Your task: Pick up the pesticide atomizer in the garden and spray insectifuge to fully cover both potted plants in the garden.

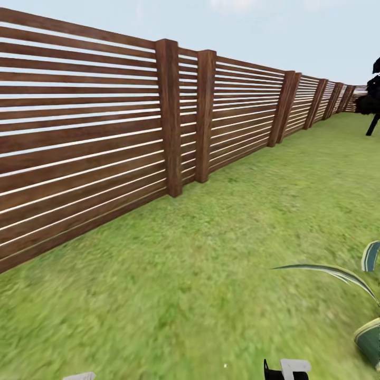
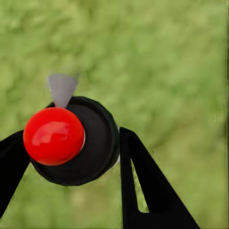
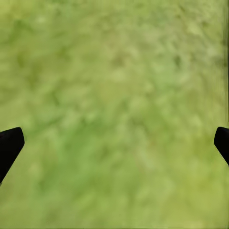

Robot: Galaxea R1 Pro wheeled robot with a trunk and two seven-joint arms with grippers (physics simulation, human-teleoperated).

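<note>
Head view: fence [image 1: 105,132], lawn [image 1: 211,253]; left fingers [image 2: 143,191] grasp atomizer [image 2: 71,140], right fingers [image 3: 12,145] released.

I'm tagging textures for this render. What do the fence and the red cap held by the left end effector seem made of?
The fence looks like dark brown stained wood: horizontal slats with grain streaks, set between square posts. The red cap looks like glossy plastic, with a bright highlight on its smooth dome; the black body beneath it looks matte, probably plastic too.

brown wooden fence [image 1: 105,132] with a smooth grained finish; rough matt grass lawn [image 1: 184,274]; glossy red cap [image 2: 53,135] on the atomizer's matt black body [image 2: 98,143]
</note>
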